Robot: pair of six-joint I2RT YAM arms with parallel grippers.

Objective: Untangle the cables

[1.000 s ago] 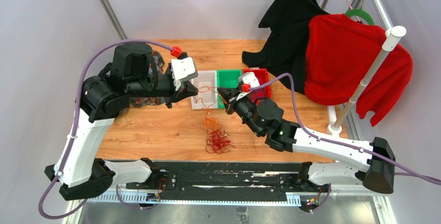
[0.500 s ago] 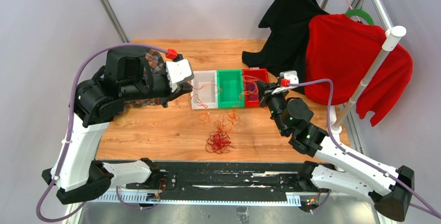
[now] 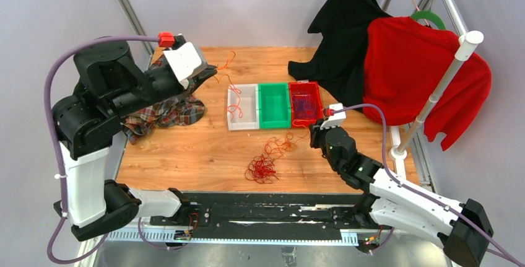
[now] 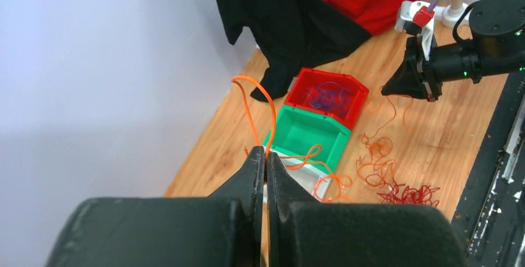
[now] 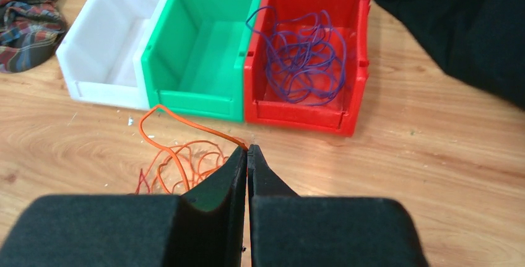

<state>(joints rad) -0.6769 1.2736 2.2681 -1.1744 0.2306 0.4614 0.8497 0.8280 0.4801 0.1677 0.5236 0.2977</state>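
My left gripper [image 3: 212, 69] is shut on an orange cable [image 3: 230, 87] and holds it high over the table's back left; the strand hangs in the air above the white bin [image 3: 251, 88]. In the left wrist view the shut tips [image 4: 266, 157] pinch that cable [image 4: 270, 103]. My right gripper [image 3: 314, 134] sits low in front of the red bin [image 3: 319, 98], shut on the end of another orange strand [image 5: 186, 122] at its tips [image 5: 247, 151]. That strand leads to a loose orange tangle [image 3: 278, 145]. A red tangle [image 3: 260, 169] lies nearer. Purple cables [image 5: 303, 56] lie in the red bin.
A green bin [image 3: 273, 87] stands between the white and red bins. A plaid cloth [image 3: 164, 111] lies at the left under my left arm. Black [image 3: 347, 38] and red [image 3: 421, 69] garments hang on a white rack [image 3: 439, 87] at the back right.
My left gripper has risen and pulled back to the left, drawing its orange cable up. My right gripper has swung right and come down in front of the red bin, spreading the orange tangle.
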